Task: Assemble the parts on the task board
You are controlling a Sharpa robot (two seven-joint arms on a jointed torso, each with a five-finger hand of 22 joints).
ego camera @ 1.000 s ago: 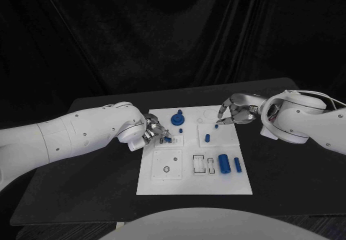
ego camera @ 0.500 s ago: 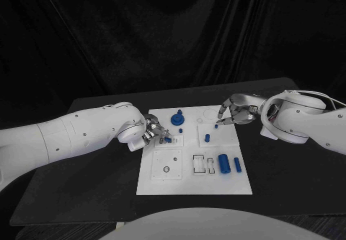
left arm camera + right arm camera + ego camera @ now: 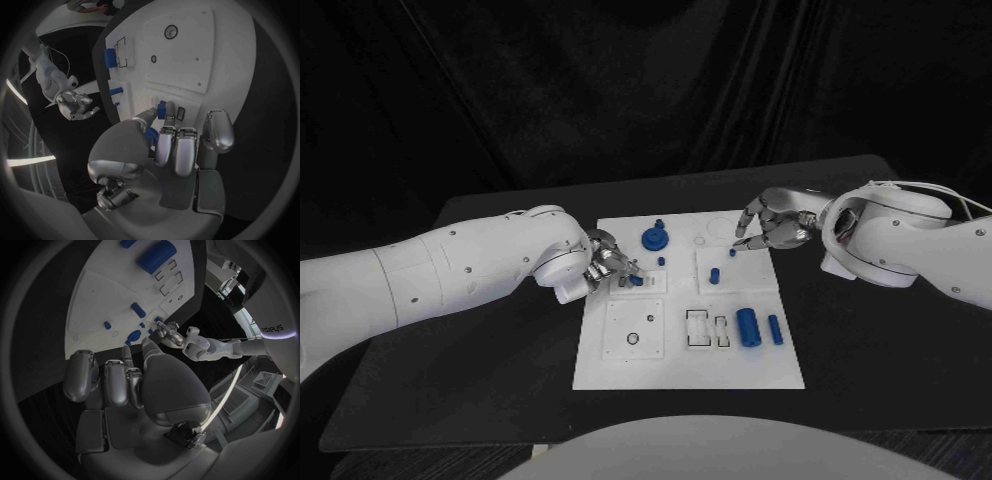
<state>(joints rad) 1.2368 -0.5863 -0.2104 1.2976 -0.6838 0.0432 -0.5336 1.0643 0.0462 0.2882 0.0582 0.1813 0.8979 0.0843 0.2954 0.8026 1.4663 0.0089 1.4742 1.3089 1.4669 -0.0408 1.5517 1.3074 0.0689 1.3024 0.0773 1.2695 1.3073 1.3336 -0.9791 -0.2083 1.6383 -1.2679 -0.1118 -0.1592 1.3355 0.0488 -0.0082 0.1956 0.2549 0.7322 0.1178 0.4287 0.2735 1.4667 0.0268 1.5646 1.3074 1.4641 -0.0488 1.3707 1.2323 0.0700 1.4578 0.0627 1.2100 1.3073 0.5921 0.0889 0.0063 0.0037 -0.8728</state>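
A small blue part [image 3: 635, 281] is pinched by the left hand [image 3: 606, 266] at the task board's [image 3: 661, 360] left edge, right hand [image 3: 773, 226] held curled, nothing grasped, over the far right corner.

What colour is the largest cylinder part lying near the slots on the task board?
Blue; the cylinder shows best in the head view.

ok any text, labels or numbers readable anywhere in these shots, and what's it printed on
"sharpa": dark lettering running sideways on a large white surface, seen in the right wrist view.
The task board shows no readable print; its plates carry only outlines and holes.
No lettering can be made out on the blue parts, the left hand or the right hand.
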